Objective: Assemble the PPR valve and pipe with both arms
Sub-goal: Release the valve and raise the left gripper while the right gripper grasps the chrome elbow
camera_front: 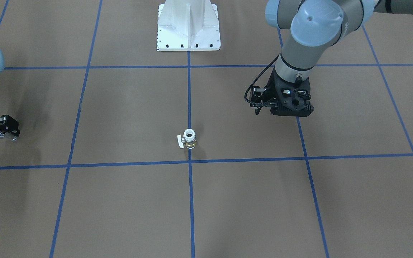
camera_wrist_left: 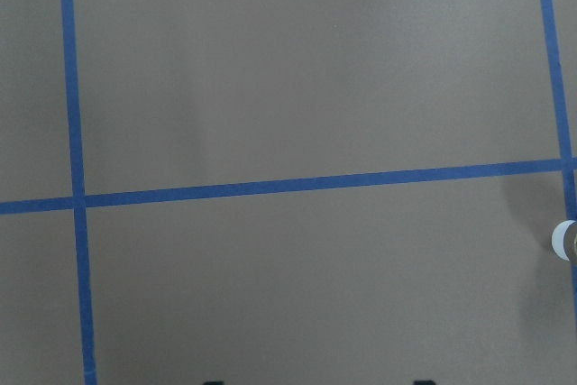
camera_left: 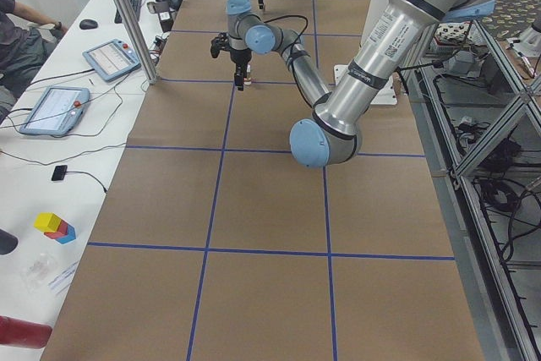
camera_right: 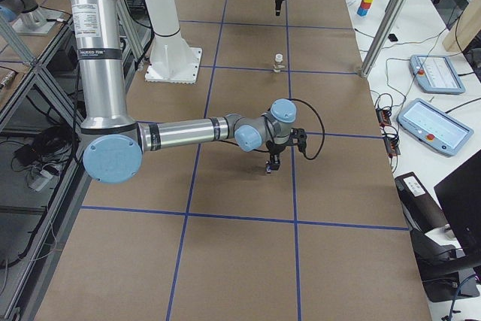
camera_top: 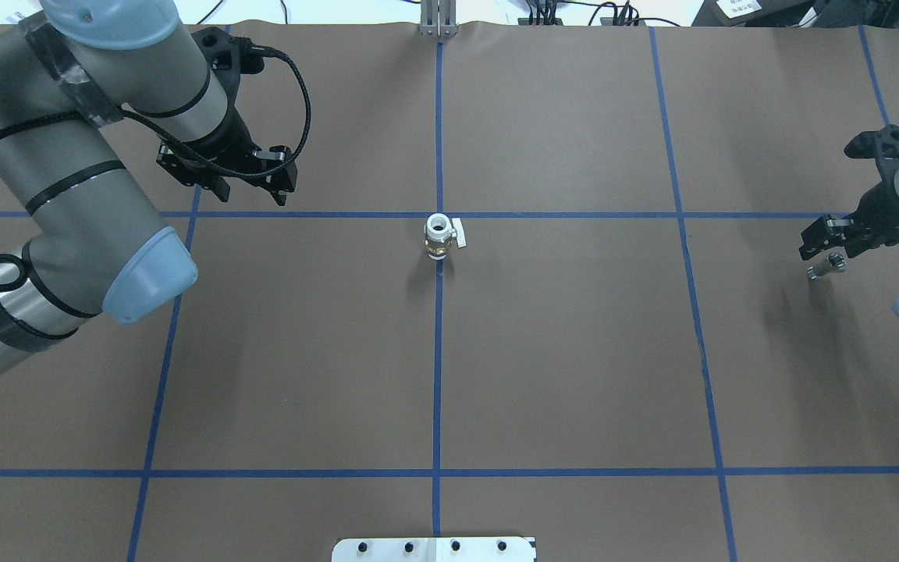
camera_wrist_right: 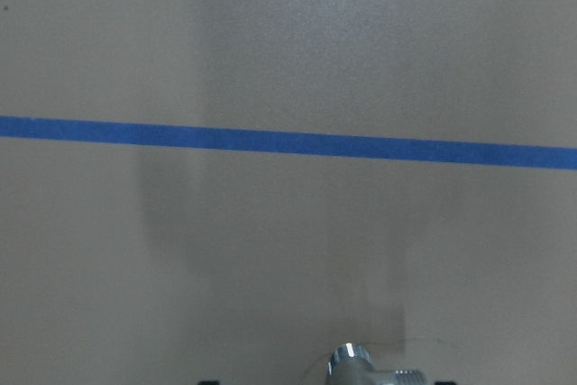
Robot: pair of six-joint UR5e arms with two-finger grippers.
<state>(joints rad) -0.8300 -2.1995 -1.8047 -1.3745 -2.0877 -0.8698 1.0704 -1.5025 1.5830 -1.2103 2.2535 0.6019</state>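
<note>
Closest to the robot, a white bolted pedestal plate (camera_top: pixel 434 549) sits at the edge of the brown paper-covered counter (camera_top: pixel 574 351), which blue tape lines (camera_top: pixel 574 472) divide into large squares.

Further out, on the robot's right side, the black two-finger right end effector (camera_top: pixel 822 248) points down over the counter. Its jaws are open above the short, stubby chrome-silver metal pipe (camera_top: pixel 826 268). The pipe pokes out below the fingers and appears to rest on the paper. In the right wrist view its shiny tip (camera_wrist_right: pixel 352 362) shows at the bottom centre.

Slightly beyond that, in the middle of the counter, stands the small white-and-brass PPR valve (camera_top: pixel 439 236). It is upright with its round open white end facing up. It rests on the central tape line, just on the robot's side of a crossing line, and its small white handle points toward the robot's right. Nothing touches it, and it is well apart from both end effectors.

Further still, past that crossing line and to the robot's left, the grey-silver left arm (camera_top: pixel 83 195) with light blue joint caps carries the black left end effector (camera_top: pixel 250 186). Its fingers are spread wide with nothing between them. At the right edge of the left wrist view only a sliver of the valve's white rim appears.

Along the far edge of the counter lie black cables (camera_top: pixel 574 12).
</note>
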